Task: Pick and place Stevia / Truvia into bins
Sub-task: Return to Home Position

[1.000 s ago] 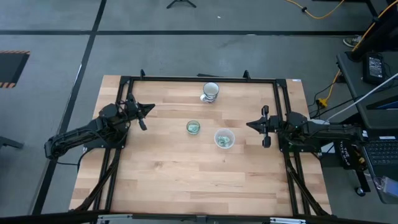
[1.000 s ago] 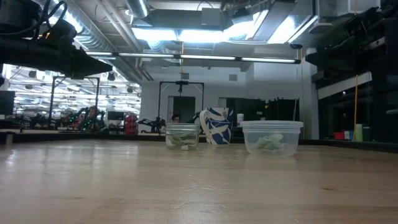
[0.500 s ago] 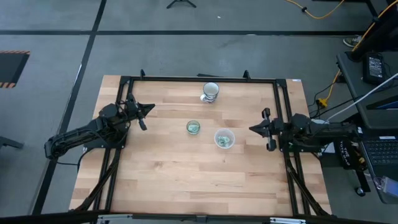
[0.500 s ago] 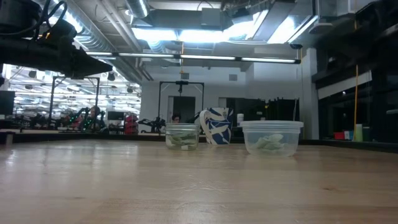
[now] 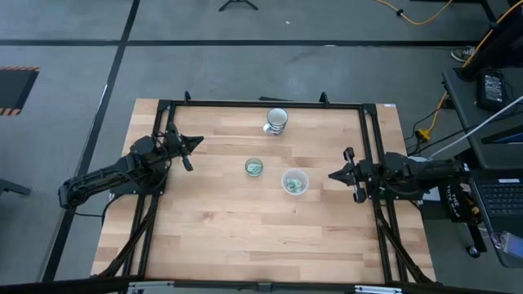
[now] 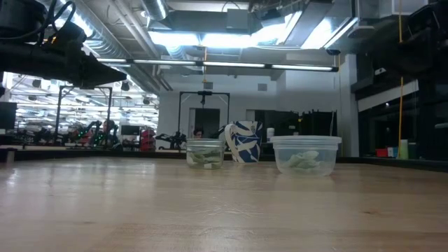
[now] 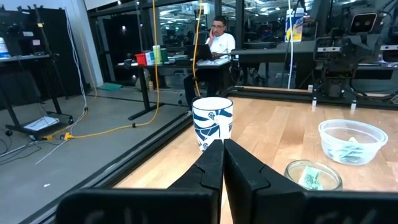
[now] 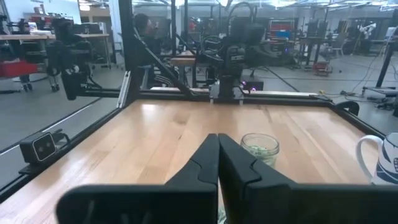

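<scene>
The left tool (image 7: 222, 144) hangs over the left side of the surface (image 5: 245, 237), clenched with its two fingers pressed together and nothing between them. The right tool (image 8: 217, 138) is over the right edge, clamped the same way and empty. Both point inward at the cups from well apart.

The Stevia packets lie only inside the two bins. Some are in the narrow glass cup (image 5: 254, 167) at the middle of the surface, showing as green and white (image 6: 204, 158). The others are heaped in the wider translucent plastic cup (image 5: 294, 182), just to its right and slightly nearer (image 6: 302, 162). I can see no loose packet on the wood. A blue-patterned mug (image 5: 277, 119) stands at the far edge, apart from both bins.

Sorting looks finished, and what remains is probably only drawing the arms back to rest.

The packets are thin paper, very light and easily creased, and their powder filling would shift when pinched. One lying flat gives little to grip, so the best hold is across the short width near an edge. The glass cup is breakable, and the plastic one is light enough to slide if bumped.
</scene>
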